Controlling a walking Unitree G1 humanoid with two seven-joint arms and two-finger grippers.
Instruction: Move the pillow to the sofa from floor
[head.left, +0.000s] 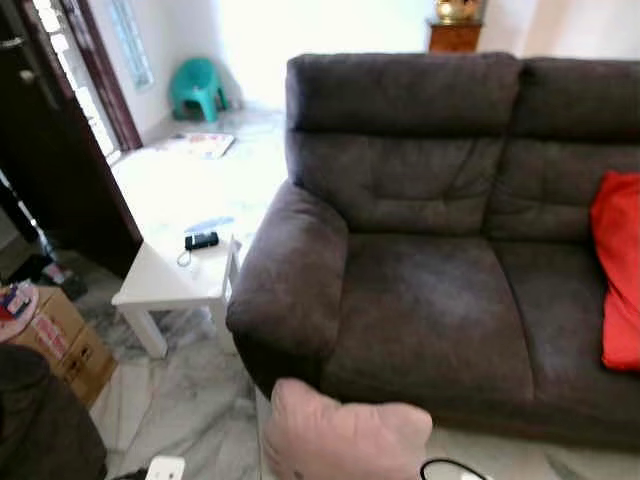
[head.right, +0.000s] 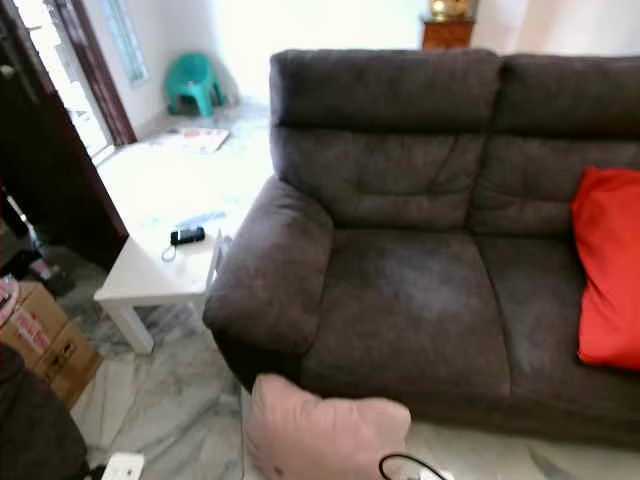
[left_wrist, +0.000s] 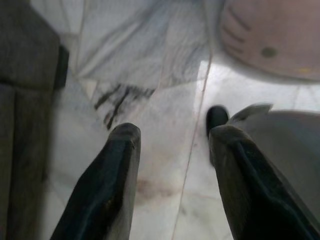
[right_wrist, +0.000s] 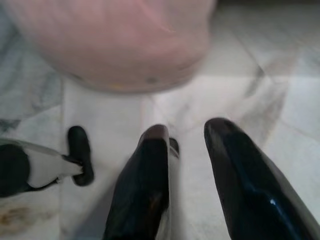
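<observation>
The dark brown sofa (head.left: 440, 250) stands right in front of me, its near seat cushion bare and a red cushion (head.left: 620, 270) propped at its far right end. The pink pillow (head.left: 340, 435) I am to move lies on the marble floor (head.left: 190, 400) just below the sofa's front edge, near its left armrest. I judge I am at the approach step: the pillow is not yet gripped and nothing has been lifted. My left pincer (left_wrist: 172, 145) hangs over the floor with its fingers spread wide and nothing between them, the pillow near it ahead. My right pincer (right_wrist: 187, 137) hovers close to the pillow's near edge, fingers narrowly parted and empty. Next I expect to need both pincers lowered onto the pillow's sides, squeezing the soft bulk firmly enough that it doesn't slip, then raised above the seat edge. To the sofa's left stands a small white table (head.left: 175, 275) carrying a black gadget (head.left: 201, 240); a cardboard box (head.left: 60, 340) sits on the floor nearer me, and a teal stool (head.left: 197, 87) stands far back in the bright room.
</observation>
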